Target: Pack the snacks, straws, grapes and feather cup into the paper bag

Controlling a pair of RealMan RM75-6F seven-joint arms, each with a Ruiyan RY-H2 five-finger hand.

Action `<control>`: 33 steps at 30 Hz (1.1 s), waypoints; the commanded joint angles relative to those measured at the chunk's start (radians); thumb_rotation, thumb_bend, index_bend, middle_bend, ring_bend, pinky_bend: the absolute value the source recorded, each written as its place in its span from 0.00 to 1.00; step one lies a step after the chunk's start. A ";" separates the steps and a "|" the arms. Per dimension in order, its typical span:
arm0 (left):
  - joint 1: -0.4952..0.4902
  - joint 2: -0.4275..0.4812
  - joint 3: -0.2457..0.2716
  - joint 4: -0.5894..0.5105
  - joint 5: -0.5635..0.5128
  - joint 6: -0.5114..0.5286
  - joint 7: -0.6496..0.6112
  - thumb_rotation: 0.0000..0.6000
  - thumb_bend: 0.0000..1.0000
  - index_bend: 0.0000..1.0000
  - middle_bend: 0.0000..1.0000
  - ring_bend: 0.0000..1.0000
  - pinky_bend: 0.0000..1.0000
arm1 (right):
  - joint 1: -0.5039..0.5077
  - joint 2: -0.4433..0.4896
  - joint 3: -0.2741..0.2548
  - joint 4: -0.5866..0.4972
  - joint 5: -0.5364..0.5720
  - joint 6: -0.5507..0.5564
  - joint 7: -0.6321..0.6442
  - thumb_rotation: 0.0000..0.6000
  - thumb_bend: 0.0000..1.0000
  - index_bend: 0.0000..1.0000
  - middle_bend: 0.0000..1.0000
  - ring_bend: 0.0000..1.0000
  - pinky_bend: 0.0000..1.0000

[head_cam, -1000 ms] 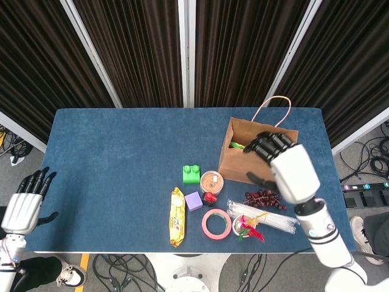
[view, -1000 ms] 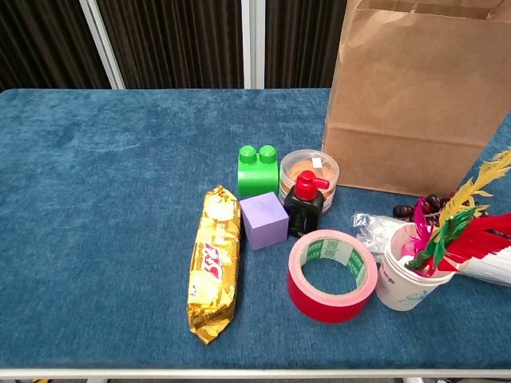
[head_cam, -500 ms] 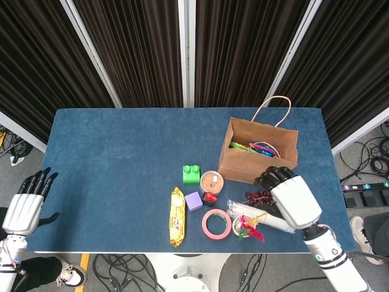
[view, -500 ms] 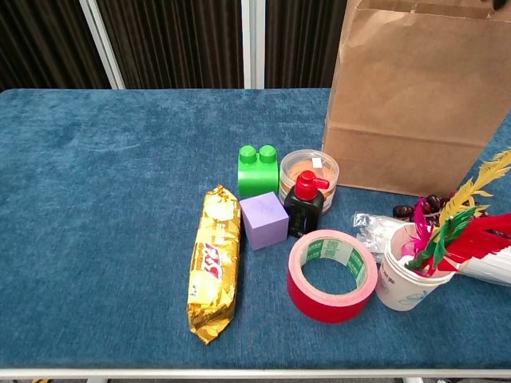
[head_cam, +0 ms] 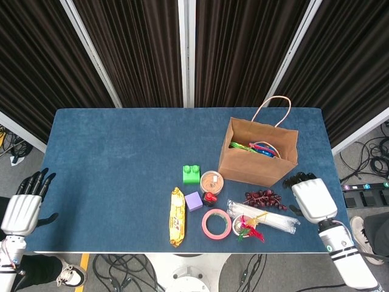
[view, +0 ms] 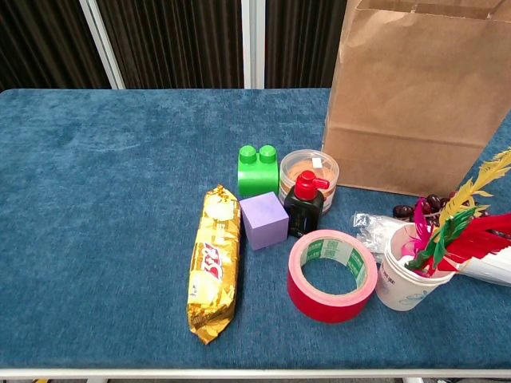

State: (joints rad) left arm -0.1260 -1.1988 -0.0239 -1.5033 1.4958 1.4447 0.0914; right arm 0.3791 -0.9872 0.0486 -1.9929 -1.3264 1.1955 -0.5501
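Your right hand (head_cam: pixel 313 199) has pulled back from the bag (head_cam: pixel 258 159), empty, fingers loose; snack (head_cam: pixel 177 216), straws (head_cam: pixel 267 218), grapes (head_cam: pixel 262 198), cup (view: pixel 407 275) remain on the counter (head_cam: pixel 121 158).

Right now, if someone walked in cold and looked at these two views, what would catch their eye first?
The brown paper bag standing open at the table's far right, with colourful items already inside. Next, the clutter in front of it: a cup of bright feathers, a red tape roll, a green block and a gold snack pack. The right hand sits empty beside the bag, near the grapes.
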 commanded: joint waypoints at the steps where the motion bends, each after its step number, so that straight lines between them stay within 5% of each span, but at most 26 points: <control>1: 0.001 -0.001 0.002 0.003 0.003 0.001 -0.002 1.00 0.06 0.10 0.09 0.00 0.14 | -0.012 -0.086 -0.017 0.097 0.011 -0.013 0.054 1.00 0.05 0.41 0.42 0.28 0.38; 11: 0.009 0.007 0.003 0.012 0.004 0.011 -0.016 1.00 0.07 0.10 0.09 0.00 0.14 | -0.018 -0.261 -0.025 0.301 -0.046 0.004 0.125 1.00 0.04 0.39 0.40 0.26 0.37; 33: 0.014 0.007 0.004 0.035 0.008 0.014 -0.034 1.00 0.07 0.10 0.09 0.00 0.14 | -0.050 -0.461 -0.005 0.492 0.005 0.028 0.134 1.00 0.00 0.34 0.36 0.20 0.31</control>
State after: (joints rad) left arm -0.1118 -1.1916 -0.0194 -1.4686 1.5038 1.4587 0.0571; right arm 0.3292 -1.4434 0.0416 -1.5056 -1.3232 1.2260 -0.4196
